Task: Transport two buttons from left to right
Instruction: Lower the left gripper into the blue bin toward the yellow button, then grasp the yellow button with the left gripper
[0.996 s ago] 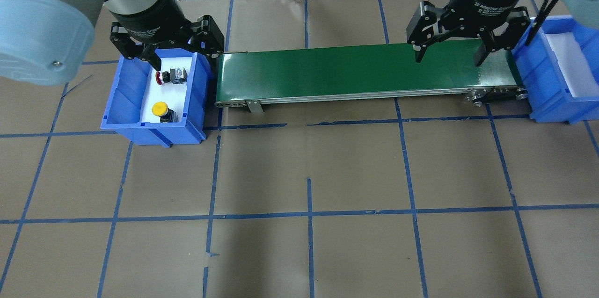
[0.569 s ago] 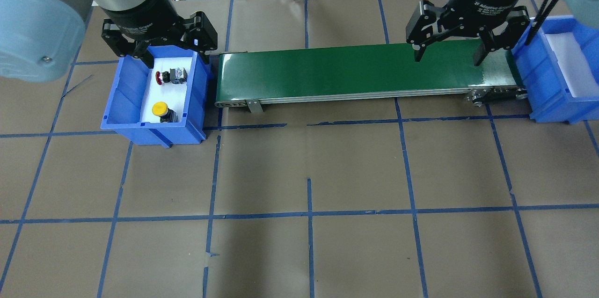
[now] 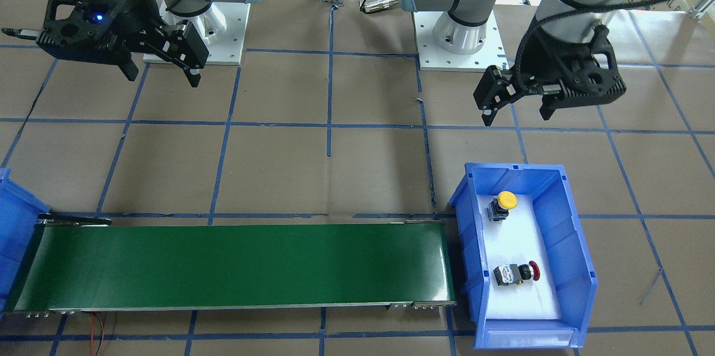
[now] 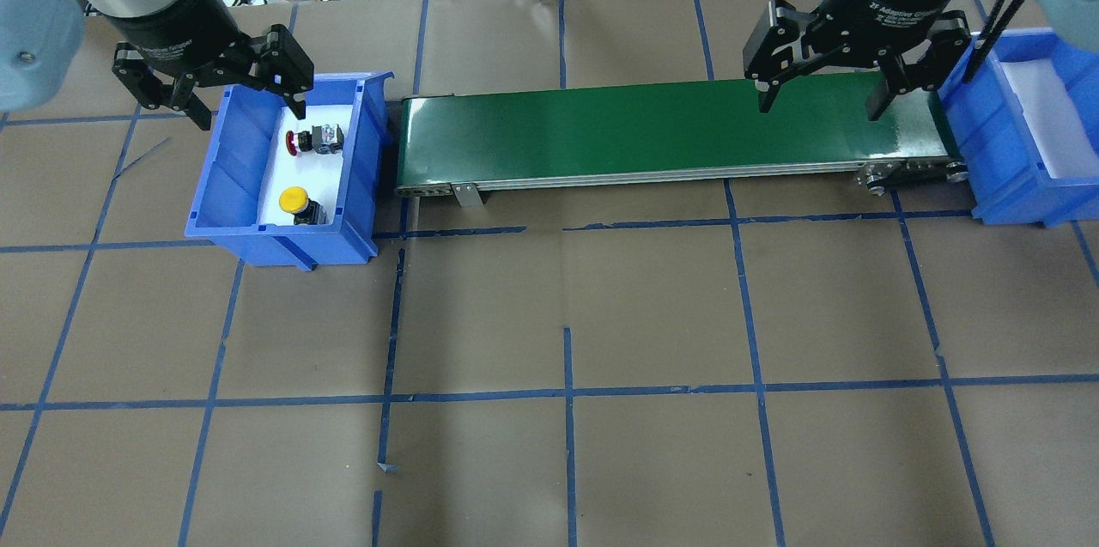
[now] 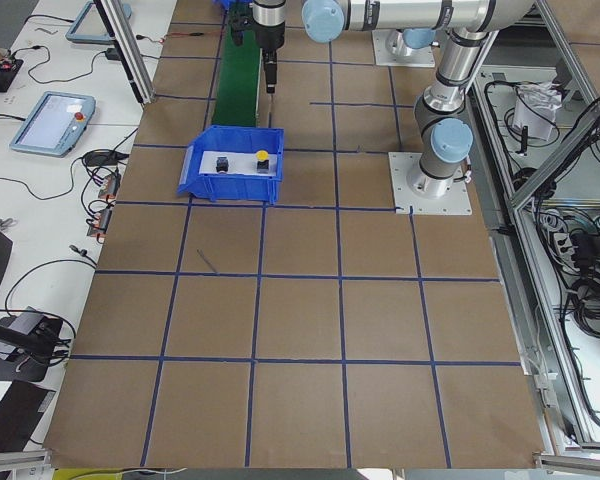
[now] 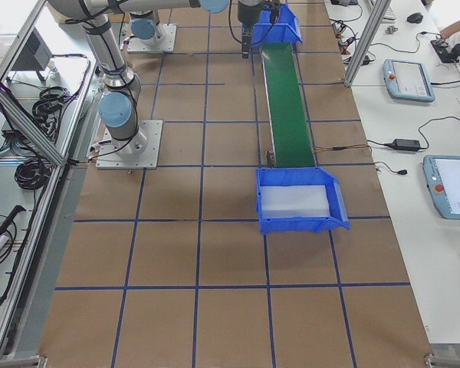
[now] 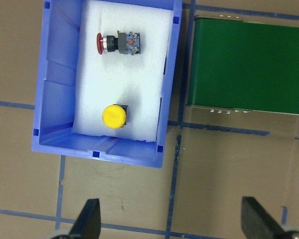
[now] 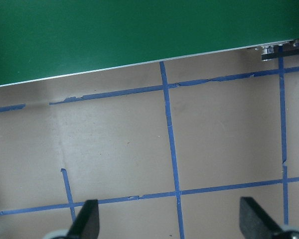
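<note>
Two items are found in the blue bin (image 4: 225, 186) at the green belt's (image 4: 652, 130) left end: yellow button (image 4: 294, 201), cap up, and red button (image 4: 313, 139), laid sideways, apart. Left tool (image 4: 251, 116) is held open, empty, above nr the bin; right tool (image 4: 818, 111) also open, nr belt's right end.

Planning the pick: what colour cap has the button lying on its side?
Red; that button shows best in the left wrist-mounted view.
</note>
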Available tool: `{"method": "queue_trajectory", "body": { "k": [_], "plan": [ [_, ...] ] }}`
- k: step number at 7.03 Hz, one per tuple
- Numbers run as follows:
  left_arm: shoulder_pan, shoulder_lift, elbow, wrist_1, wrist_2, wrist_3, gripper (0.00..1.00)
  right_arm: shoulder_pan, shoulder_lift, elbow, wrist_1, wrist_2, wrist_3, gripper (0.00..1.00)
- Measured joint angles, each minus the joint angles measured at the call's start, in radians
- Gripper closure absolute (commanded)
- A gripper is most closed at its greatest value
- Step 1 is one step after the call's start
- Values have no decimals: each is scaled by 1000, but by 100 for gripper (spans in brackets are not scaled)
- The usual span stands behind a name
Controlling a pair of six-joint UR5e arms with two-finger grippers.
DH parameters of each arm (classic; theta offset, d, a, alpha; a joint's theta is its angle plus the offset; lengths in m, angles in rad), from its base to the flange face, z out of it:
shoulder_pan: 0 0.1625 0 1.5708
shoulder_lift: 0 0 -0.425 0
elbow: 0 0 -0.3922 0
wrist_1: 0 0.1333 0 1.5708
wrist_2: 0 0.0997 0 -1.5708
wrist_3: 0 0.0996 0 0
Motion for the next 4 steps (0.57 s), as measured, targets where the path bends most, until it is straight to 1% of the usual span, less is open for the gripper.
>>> {"method": "queue_trajectory", "body": {
  "k": [2,4],
  "plan": [
    [56,-92,-29,30,-4,130,5,0,1,4,-3,1,0,0],
    [100,-176,-72,154,-5,208,5,2,-2,7,-1,2,-1,0]
  ]
}}
